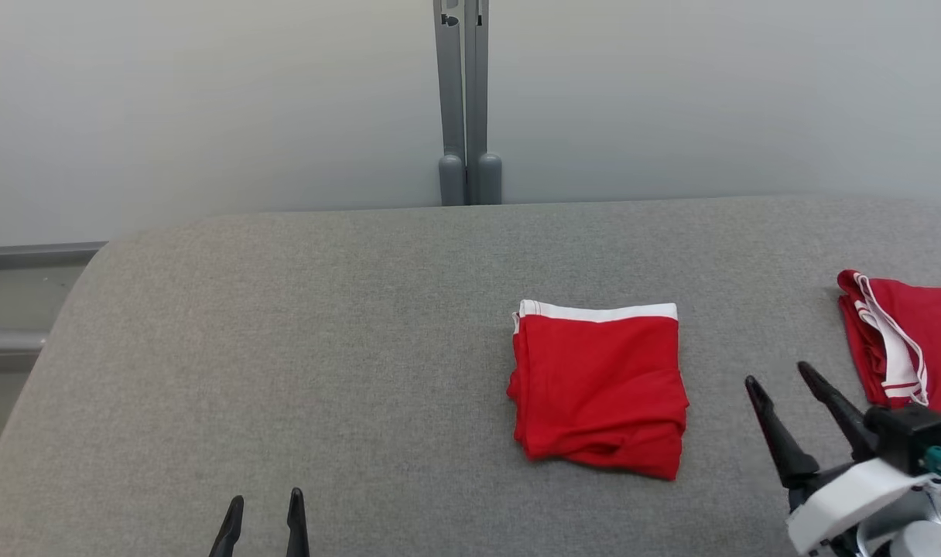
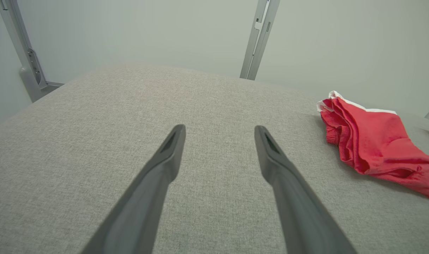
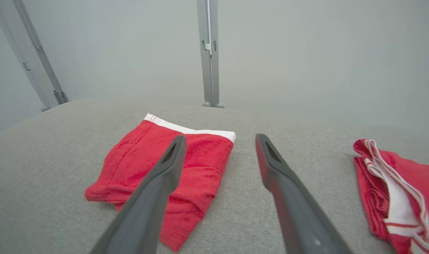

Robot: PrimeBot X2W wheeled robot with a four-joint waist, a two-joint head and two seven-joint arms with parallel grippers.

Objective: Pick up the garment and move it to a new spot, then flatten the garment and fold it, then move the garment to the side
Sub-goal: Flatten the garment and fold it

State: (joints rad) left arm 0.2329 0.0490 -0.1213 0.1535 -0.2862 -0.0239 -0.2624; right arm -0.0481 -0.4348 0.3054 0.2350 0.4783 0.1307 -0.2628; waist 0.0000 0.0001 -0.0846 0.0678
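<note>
The folded garment [image 1: 598,387] lies on the table [image 1: 285,348], at ten o'clock from our right gripper [image 1: 778,374], which is spread and empty, like our left gripper [image 1: 266,495]. We judge it light, soft and floppy, so we would pinch all layers at its six-o'clock edge.

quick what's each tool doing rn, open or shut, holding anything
left tool: open, holding nothing
right tool: open, holding nothing; the folded red garment lies free beside it, not touched
</note>
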